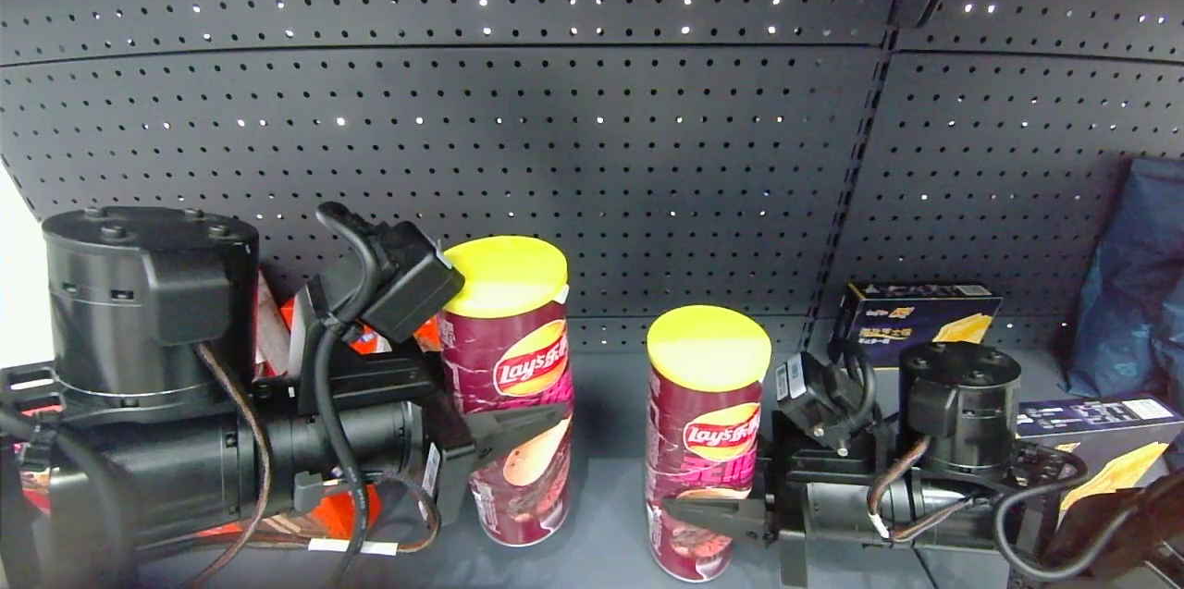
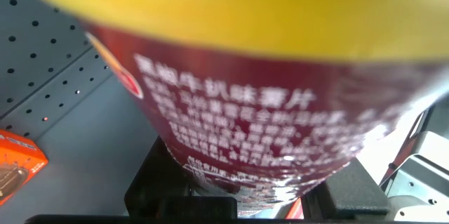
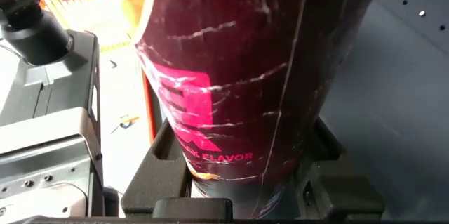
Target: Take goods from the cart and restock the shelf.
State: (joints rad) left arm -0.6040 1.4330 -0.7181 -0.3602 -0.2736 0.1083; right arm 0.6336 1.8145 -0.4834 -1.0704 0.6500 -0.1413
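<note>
Two cans upright on the shelf [image 1: 601,487]
Left claw [image 1: 518,436] clamps the left can [image 1: 507,358], right claw [image 1: 696,515] the right can [image 1: 708,423]; each should open only once the base sits flat, then withdraw straight.

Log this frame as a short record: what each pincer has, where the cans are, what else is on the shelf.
left pincer: shut on left can, upright
right pincer: shut on right can, upright
cans: yellow lids, apart, on or just above grey shelf
others: dark boxes, blue bag at right; orange packs at left
</note>
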